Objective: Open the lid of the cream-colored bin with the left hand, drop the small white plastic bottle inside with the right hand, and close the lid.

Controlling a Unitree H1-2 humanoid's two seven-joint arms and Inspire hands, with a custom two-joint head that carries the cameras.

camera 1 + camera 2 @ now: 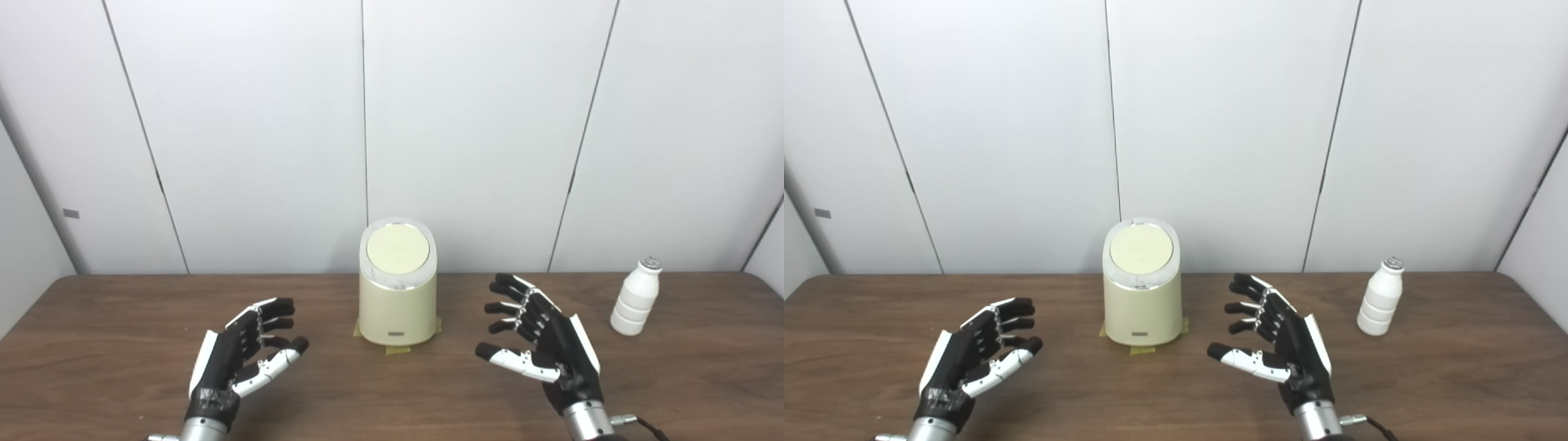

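The cream-colored bin (398, 300) stands upright at the middle back of the wooden table, its round lid (397, 250) shut, its base held by yellow tape. The small white plastic bottle (637, 297) stands upright at the right back. My left hand (245, 358) is open and empty, above the table to the front left of the bin. My right hand (542, 340) is open and empty, to the front right of the bin and left of the bottle. Both hands are apart from the bin.
The brown wooden table (392, 404) runs across the view, with its back edge against white wall panels (478, 122). A cable (643, 425) leaves my right wrist at the bottom edge.
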